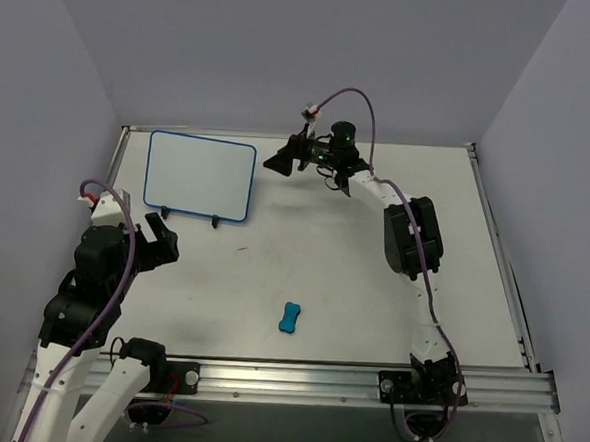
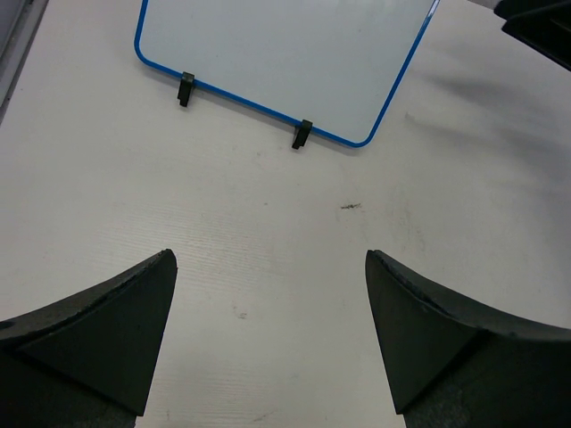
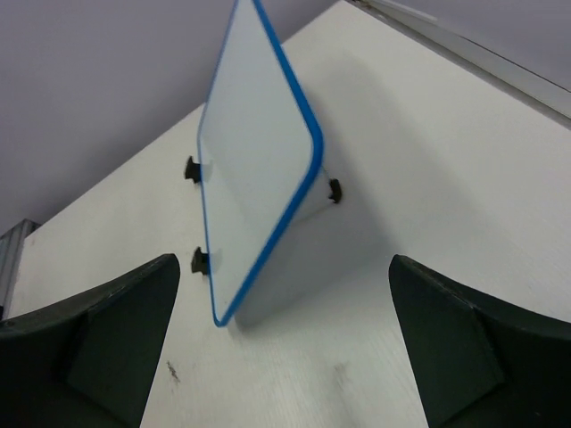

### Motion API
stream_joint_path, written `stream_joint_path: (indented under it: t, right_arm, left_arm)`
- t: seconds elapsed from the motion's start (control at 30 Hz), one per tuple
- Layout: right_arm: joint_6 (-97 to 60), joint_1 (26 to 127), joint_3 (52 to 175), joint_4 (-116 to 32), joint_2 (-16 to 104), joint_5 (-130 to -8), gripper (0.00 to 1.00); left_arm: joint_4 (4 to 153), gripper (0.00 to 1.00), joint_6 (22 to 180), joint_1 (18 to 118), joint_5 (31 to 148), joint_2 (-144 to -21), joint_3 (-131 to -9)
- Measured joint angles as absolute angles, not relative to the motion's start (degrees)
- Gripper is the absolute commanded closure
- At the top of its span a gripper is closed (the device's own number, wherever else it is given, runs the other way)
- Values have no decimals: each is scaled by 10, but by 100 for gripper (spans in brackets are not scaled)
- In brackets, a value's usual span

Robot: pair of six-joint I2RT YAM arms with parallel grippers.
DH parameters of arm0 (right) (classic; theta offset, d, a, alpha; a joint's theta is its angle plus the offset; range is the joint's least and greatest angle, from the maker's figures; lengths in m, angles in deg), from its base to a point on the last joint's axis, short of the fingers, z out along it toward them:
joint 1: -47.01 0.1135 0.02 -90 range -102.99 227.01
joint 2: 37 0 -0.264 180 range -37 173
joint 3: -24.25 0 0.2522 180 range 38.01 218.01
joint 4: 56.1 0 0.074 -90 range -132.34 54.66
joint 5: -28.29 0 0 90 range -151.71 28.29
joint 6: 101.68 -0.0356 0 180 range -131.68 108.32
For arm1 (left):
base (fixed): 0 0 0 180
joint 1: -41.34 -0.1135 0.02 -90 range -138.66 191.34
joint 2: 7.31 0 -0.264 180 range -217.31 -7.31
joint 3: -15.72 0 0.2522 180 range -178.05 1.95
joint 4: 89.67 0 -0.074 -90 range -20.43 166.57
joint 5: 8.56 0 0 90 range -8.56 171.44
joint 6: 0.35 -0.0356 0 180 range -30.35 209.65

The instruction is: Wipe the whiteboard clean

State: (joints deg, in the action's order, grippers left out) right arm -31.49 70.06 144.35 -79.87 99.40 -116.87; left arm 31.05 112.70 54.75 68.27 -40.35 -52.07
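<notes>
The whiteboard (image 1: 200,175), white with a thin blue rim, stands on small black clip feet at the back left of the table; its face shows no writing. It also shows in the left wrist view (image 2: 285,58) and at a slant in the right wrist view (image 3: 254,160). The small blue bone-shaped eraser (image 1: 290,318) lies on the table near the front middle. My left gripper (image 1: 159,238) is open and empty, just in front of the board. My right gripper (image 1: 278,163) is open and empty, held just right of the board's right edge.
A metal rail (image 1: 366,378) runs along the table's near edge. Grey walls enclose the back and sides. The black stand clips (image 2: 302,134) grip the board's lower rim. A small dark smudge (image 2: 351,207) marks the table in front of the board.
</notes>
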Motion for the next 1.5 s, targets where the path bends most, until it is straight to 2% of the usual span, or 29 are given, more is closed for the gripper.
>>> stream_joint_path:
  t: [0.2, 0.37, 0.63, 0.8, 0.9, 1.13, 1.5]
  right_arm:
    - [-216, 654, 1367, -668, 896, -1078, 0]
    - [-170, 645, 1268, -594, 771, -931, 0]
    - [-187, 658, 1068, -494, 458, -666, 0]
    - [-218, 675, 989, -424, 224, -537, 0]
    - [-235, 680, 971, -369, 128, -479, 0]
    - [-265, 713, 960, -234, 34, -331, 0]
    - [-266, 771, 957, -154, -83, -228, 0]
  left_arm:
    - [316, 6, 1125, 519, 691, -407, -521]
    - [320, 6, 1123, 500, 698, -414, -521]
    - [322, 6, 1115, 491, 692, -422, -521]
    - [322, 6, 1112, 490, 673, -417, -522]
    - [320, 6, 1102, 490, 661, -415, -526]
    - [316, 6, 1083, 490, 621, -391, -535]
    - [300, 6, 1069, 491, 619, -311, -536]
